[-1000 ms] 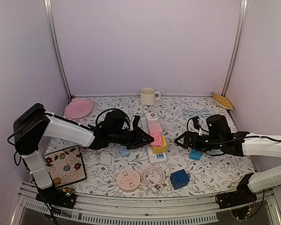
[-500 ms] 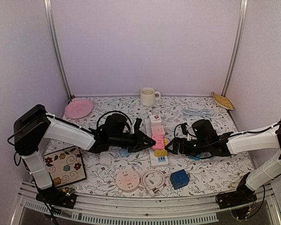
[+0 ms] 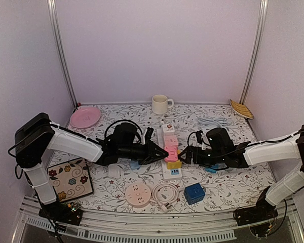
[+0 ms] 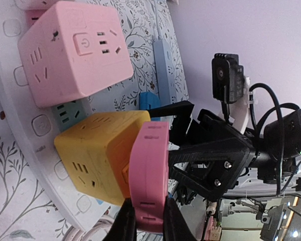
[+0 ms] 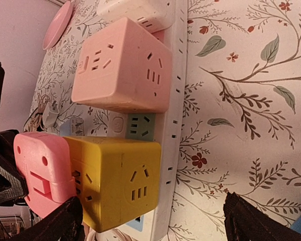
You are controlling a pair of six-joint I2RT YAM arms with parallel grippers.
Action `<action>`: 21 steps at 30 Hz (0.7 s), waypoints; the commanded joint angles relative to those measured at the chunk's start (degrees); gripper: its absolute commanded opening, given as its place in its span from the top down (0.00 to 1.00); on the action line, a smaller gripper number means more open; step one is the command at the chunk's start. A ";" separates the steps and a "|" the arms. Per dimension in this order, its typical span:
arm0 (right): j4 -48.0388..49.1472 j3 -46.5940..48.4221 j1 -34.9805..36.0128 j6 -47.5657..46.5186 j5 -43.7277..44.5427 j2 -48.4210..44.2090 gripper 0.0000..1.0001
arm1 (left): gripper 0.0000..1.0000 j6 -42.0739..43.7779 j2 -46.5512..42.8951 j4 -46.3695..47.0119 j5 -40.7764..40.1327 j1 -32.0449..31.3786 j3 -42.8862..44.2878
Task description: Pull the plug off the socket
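A white power strip (image 3: 170, 169) lies mid-table with a pink cube (image 3: 168, 137) and a yellow cube socket (image 3: 173, 162) plugged into it. A pink plug (image 3: 168, 151) sits on top of the yellow cube. My left gripper (image 3: 161, 152) is shut on the pink plug. In the left wrist view my left gripper (image 4: 148, 222) pinches the plug (image 4: 149, 170) on top of the yellow cube (image 4: 98, 150). My right gripper (image 3: 186, 156) is open just right of the strip. In the right wrist view my right gripper (image 5: 155, 226) spans the yellow cube (image 5: 120, 183) and strip (image 5: 174, 115); the plug (image 5: 42, 165) shows at left.
A blue cube (image 3: 194, 193), a round pink socket (image 3: 138, 194) and a coiled white cable (image 3: 165, 192) lie near the front. A small blue adapter (image 3: 211, 169) is under my right arm. A mug (image 3: 160, 104), pink plate (image 3: 85, 117) and floral tile (image 3: 70, 178) stand around.
My right gripper has moved left from the blue adapter to the right side of the power strip. My left gripper stays on the pink plug; the strip has shifted slightly nearer.
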 commanded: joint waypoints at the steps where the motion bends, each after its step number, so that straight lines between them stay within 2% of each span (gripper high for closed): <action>1: 0.93 1.76 0.21 0.65 1.42 2.54 0.01 | 1.00 1.07 -1.82 0.87 3.08 -1.50 0.85; 21: 1.50 -1.46 0.24 1.87 2.56 5.04 0.01 | 1.00 -1.19 -2.19 8.36 5.49 -1.06 3.20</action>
